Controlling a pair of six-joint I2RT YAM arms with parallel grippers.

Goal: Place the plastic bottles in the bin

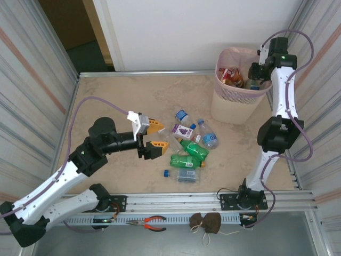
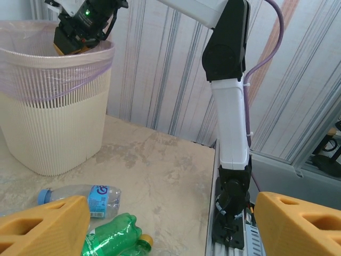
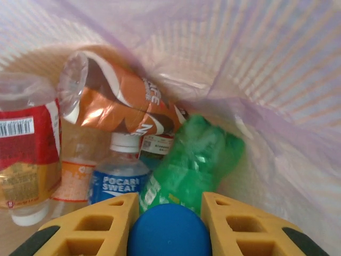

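— Where was the bottle in hand?
— Inside the bin (image 1: 226,101), at the far right of the bench (image 1: 117,96). The right fingers (image 3: 101,224) were clamped on a round blue cap (image 3: 168,232). It faced the wrist camera end-on, so the body beyond it was hidden, and I could not tell how its long axis ran.
— And beneath it?
— Bottles lying in the pink liner. A crumpled green bottle (image 3: 194,154) slanted from upper right to lower left in the wrist view. A crushed orange-and-brown bottle (image 3: 122,104) lay across above it, its clear end toward the upper left. A Pocari Sweat bottle (image 3: 118,181) pointed its white cap up the picture, and a red-labelled bottle (image 3: 24,154) ran up and down the left edge.
— What lay on the bench?
— A loose cluster (image 1: 189,146) near the middle, every bottle on its side. In the left wrist view a clear bottle with a blue label (image 2: 85,194) pointed its blue cap left. Just beside it, a green bottle with a yellow cap (image 2: 114,234) pointed that cap right.
— The left arm?
— The left fingers (image 2: 45,224) stood wide apart, holding nothing, just left of the cluster in the overhead view.
— Anything else?
— Red-handled pliers (image 1: 153,223) and two brown pouches (image 1: 208,221) lay on the near ledge.
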